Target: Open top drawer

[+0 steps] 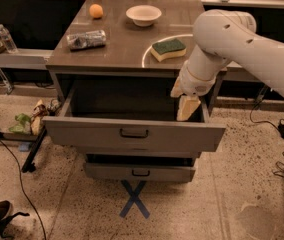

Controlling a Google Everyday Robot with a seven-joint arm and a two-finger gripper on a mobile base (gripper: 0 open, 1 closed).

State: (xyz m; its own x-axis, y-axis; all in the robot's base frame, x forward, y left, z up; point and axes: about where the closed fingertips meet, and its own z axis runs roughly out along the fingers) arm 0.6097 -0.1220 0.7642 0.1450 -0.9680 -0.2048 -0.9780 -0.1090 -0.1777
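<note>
If you start at the far left, skip the water bottle on the low ledge, it's not part of this. On the table you've got a crushed can lying on its side, an orange at the far edge, a white bowl right of it, all well apart from the job.

Below the tabletop the top drawer is pulled out toward the near side. Its grey front stands well clear of the table frame, the inside is dark and looks empty, and the black bar handle at centre has nothing on it. Under it a lower drawer pokes out a little, with a blue X taped on the floor just near of it.

Moving right, a green and yellow sponge sits on the table near the right edge. The arm comes in from the right, and the pincer hangs pointing down inside the drawer's right end, behind the front panel and close to the right side wall. It's spread, but you can't tell from here whether it touches the wall.

Judgement: the pull looks about done, so you're at the end of the opening step. The next move calls for moving the pincer left, still low inside the drawer, without nudging the drawer back in. A cable on the floor at far right is out of the way.
</note>
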